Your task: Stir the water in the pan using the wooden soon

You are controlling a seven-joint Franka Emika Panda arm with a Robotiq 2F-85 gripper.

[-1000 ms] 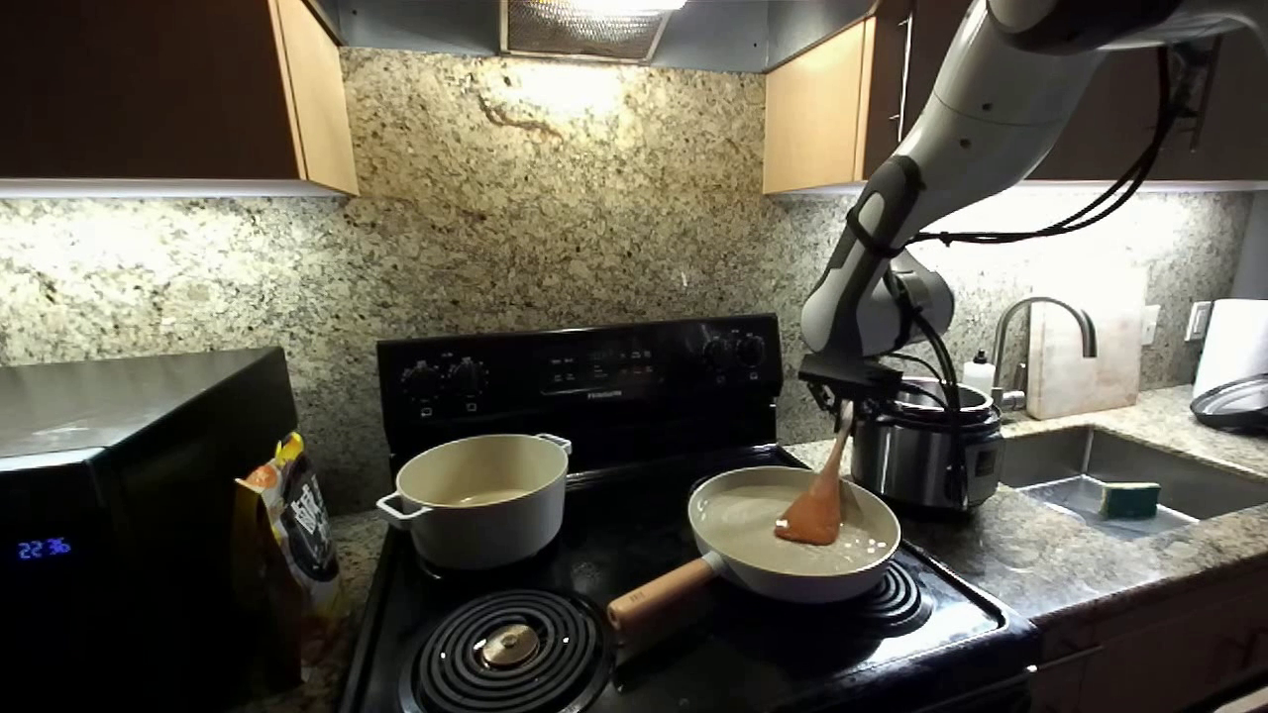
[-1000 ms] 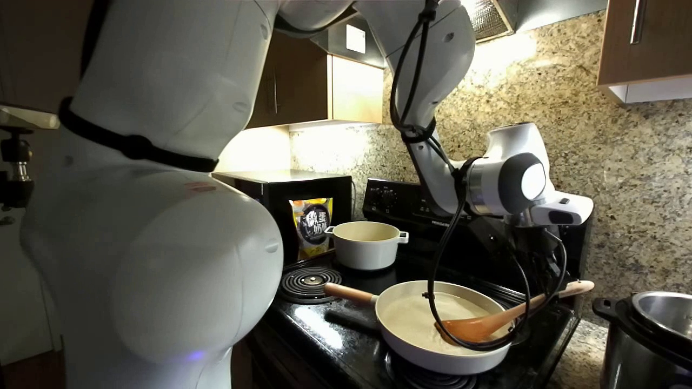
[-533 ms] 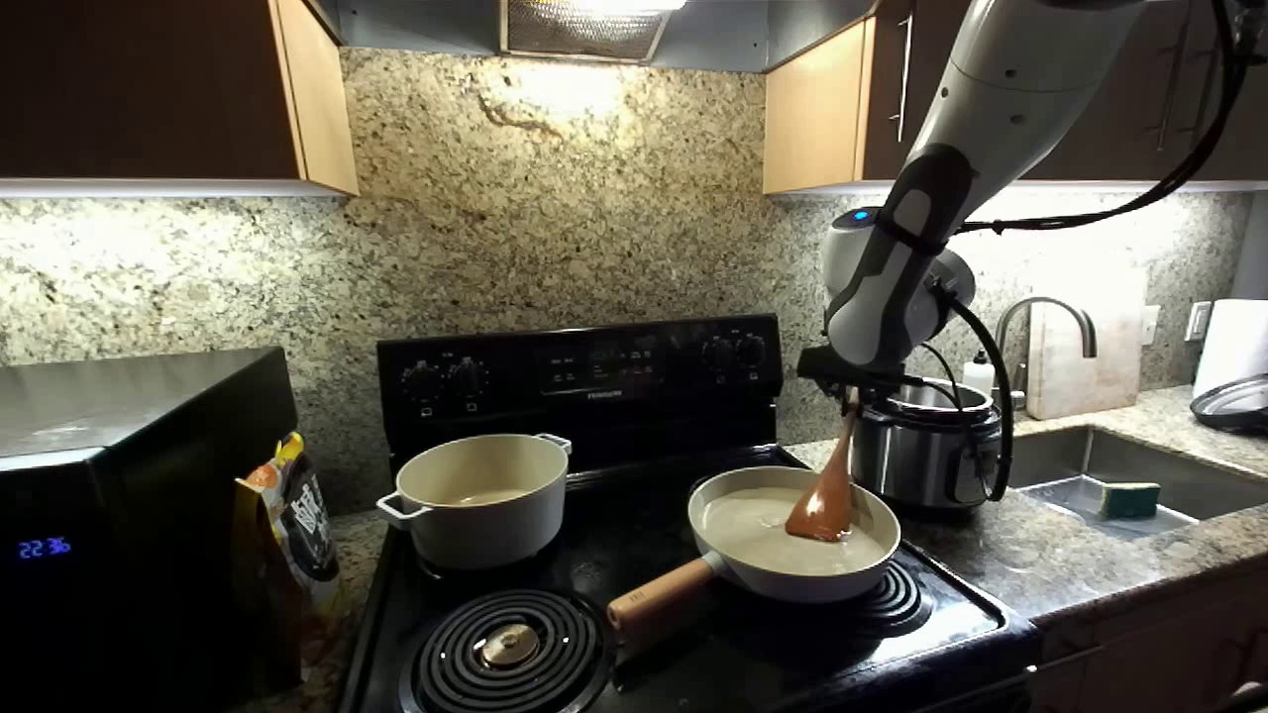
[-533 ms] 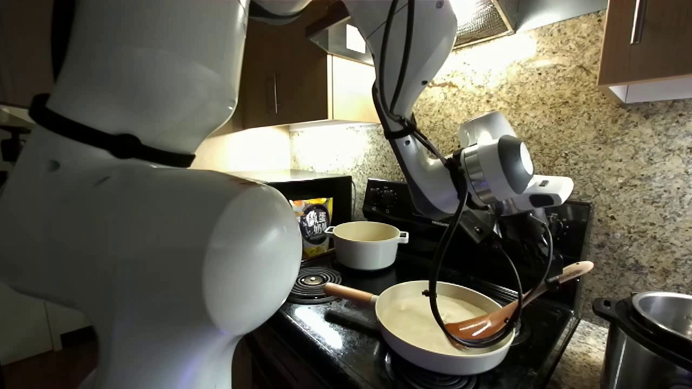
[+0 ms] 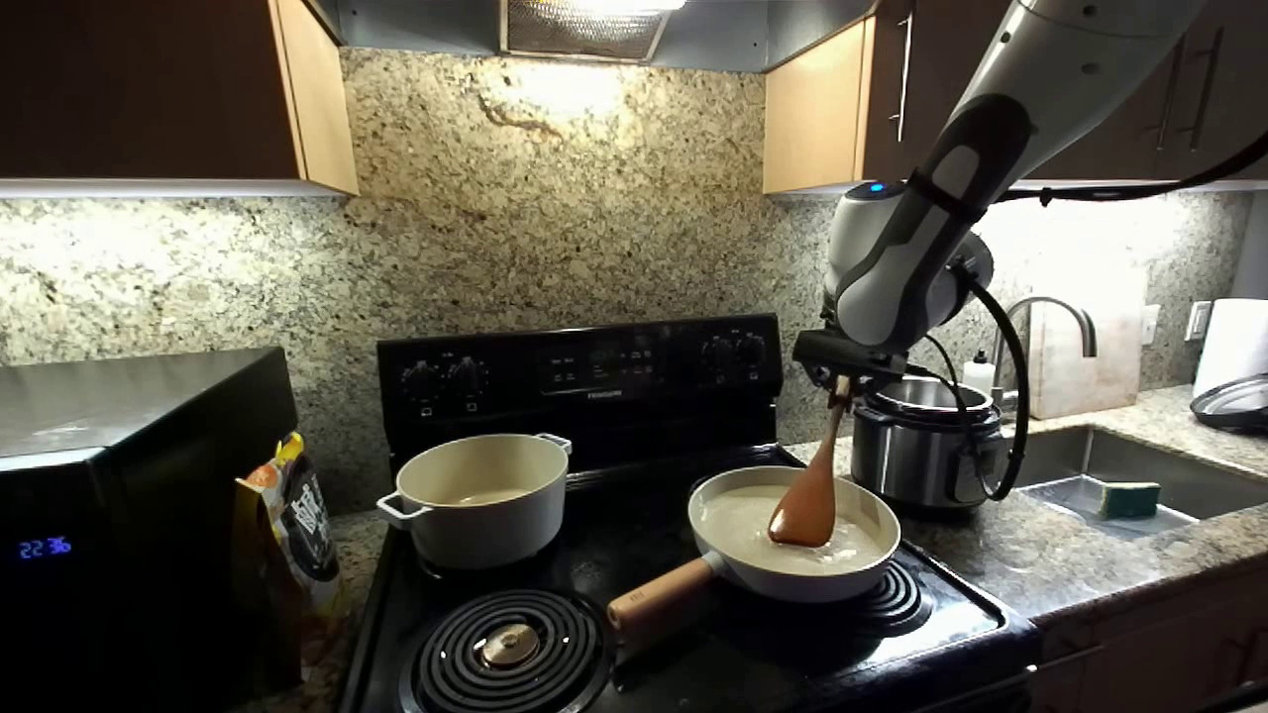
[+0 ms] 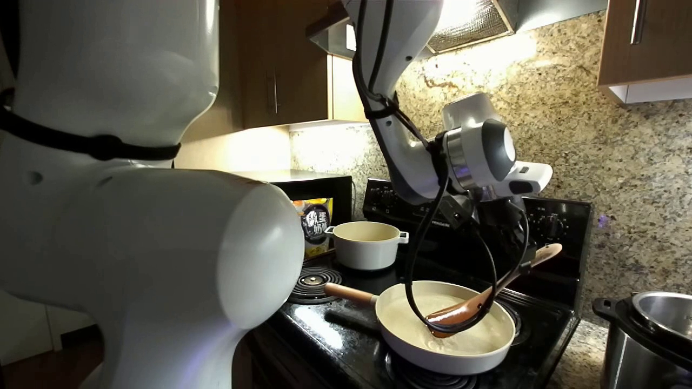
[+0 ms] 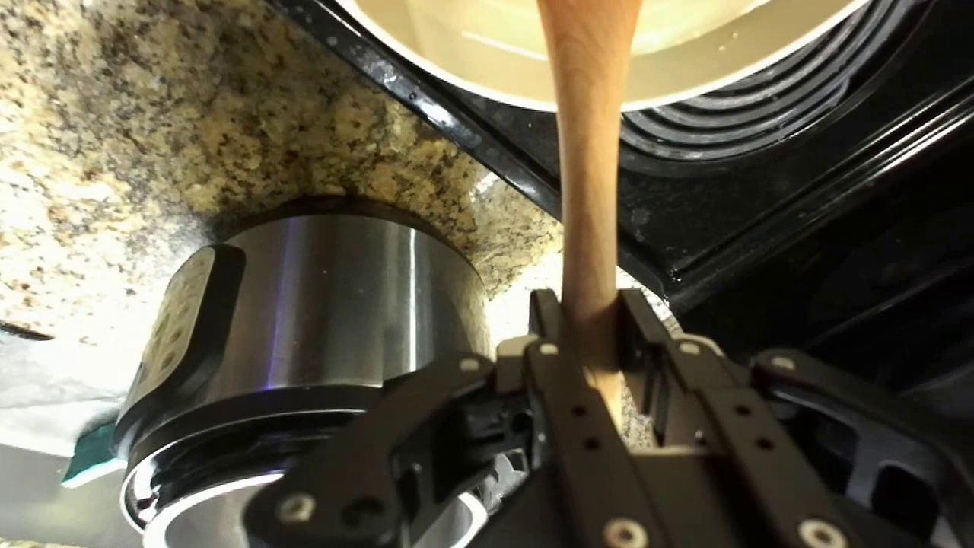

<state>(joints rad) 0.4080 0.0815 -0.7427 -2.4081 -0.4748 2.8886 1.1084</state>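
Observation:
The round cream-white pan point(image 5: 792, 588) sits on the stove with its brown handle pointing toward the front. Pale water point(image 5: 735, 515) lies in it, with glints and ripples close to the spoon. The wooden spoon point(image 5: 807, 500) leans at a slant over the pan, its broad head dipping down at the water; how deep cannot be told. In the wrist view my gripper point(image 7: 592, 313) is shut around the handle of the spoon point(image 7: 590, 167), one finger on each side. A black cable loop crosses in front of the spoon point(image 6: 459, 312) in an exterior view.
A deeper cream pot point(image 5: 482, 525) stands at the back burner. A steel cooker pot point(image 5: 926, 456) sits close by on the counter, below my wrist, beside the sink point(image 5: 1085, 451). A snack bag point(image 5: 302, 525) leans by the microwave. A bare coil burner point(image 5: 507, 649) is at the front.
In both exterior views the spoon's head has shifted right, then back left across the pan. The handle now stands steeper. The grip has stayed shut while the arm changed its pose.

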